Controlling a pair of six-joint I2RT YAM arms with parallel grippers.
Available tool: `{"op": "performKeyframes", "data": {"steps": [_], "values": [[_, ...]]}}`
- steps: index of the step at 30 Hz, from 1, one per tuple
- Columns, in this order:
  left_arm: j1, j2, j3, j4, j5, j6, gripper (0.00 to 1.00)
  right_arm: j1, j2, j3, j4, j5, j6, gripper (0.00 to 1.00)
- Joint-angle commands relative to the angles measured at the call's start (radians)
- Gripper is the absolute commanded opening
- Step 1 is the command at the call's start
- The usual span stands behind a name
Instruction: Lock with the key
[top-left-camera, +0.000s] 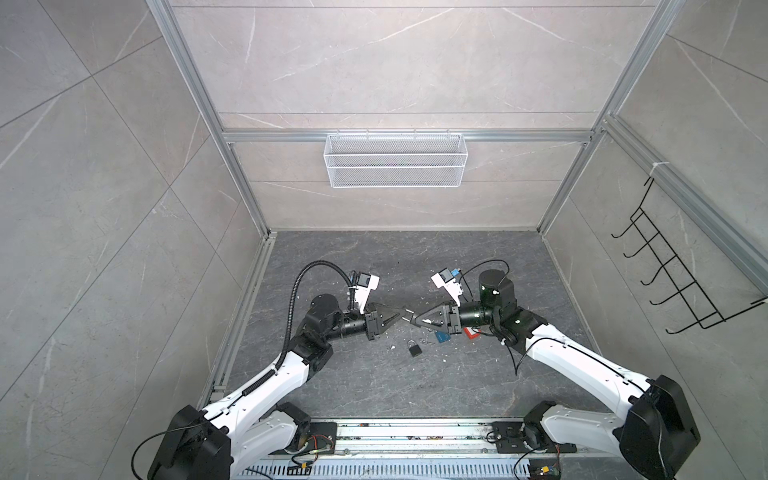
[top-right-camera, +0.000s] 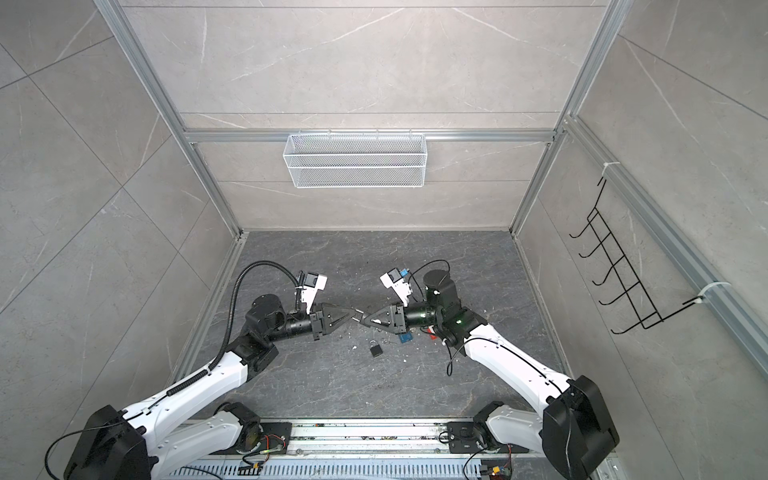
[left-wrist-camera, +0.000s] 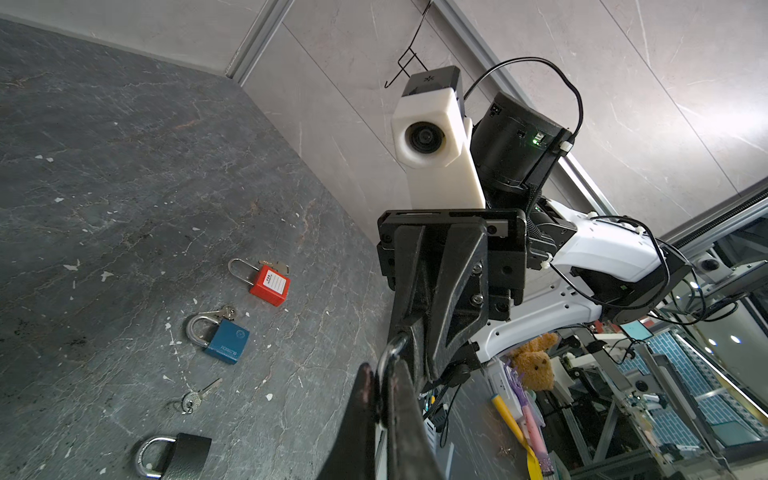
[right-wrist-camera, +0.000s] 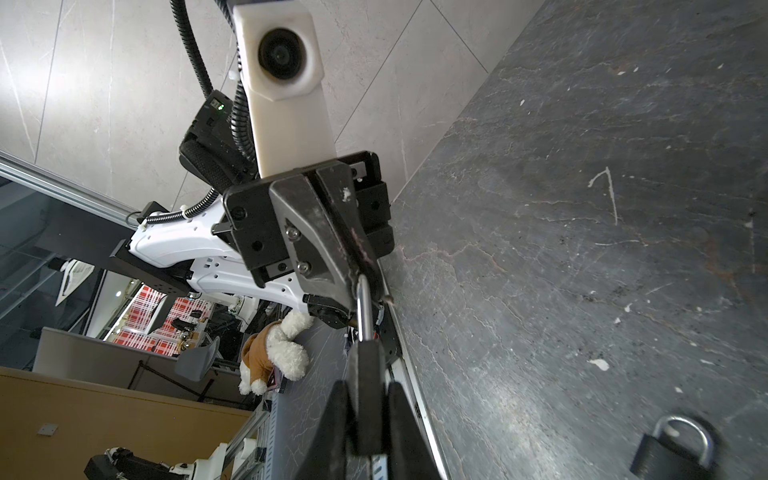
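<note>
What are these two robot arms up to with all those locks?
They hold one dark padlock in the air between them: the right hand grips its body, the left hand pinches its shackle. A black padlock, a blue padlock, a red padlock and loose keys lie on the table. I see no key in either hand yet.

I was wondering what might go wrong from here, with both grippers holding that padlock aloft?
1. The left gripper pinches only the thin shackle; it may slip or twist against the right gripper holding the padlock body.
2. Both grippers are busy and the loose keys lie on the table; letting go to fetch one could drop the padlock.
3. Other keys lie by the blue padlock and red padlock; the wrong one may get picked.
</note>
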Motion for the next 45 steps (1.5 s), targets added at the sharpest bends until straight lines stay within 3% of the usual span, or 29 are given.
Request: {"op": "performKeyframes", "data": {"steps": [1, 33, 45], "values": [[-0.04, 0.002, 0.022, 0.058, 0.08, 0.024, 0.0, 0.002, -0.015, 0.001, 0.049, 0.016, 0.016, 0.0], [-0.079, 0.034, 0.045, 0.051, 0.083, 0.034, 0.0, -0.006, 0.008, 0.032, -0.016, 0.055, -0.041, 0.0], [-0.095, 0.037, 0.039, 0.046, -0.085, -0.02, 0.0, -0.05, -0.009, 0.023, 0.013, 0.117, -0.052, 0.0]]}}
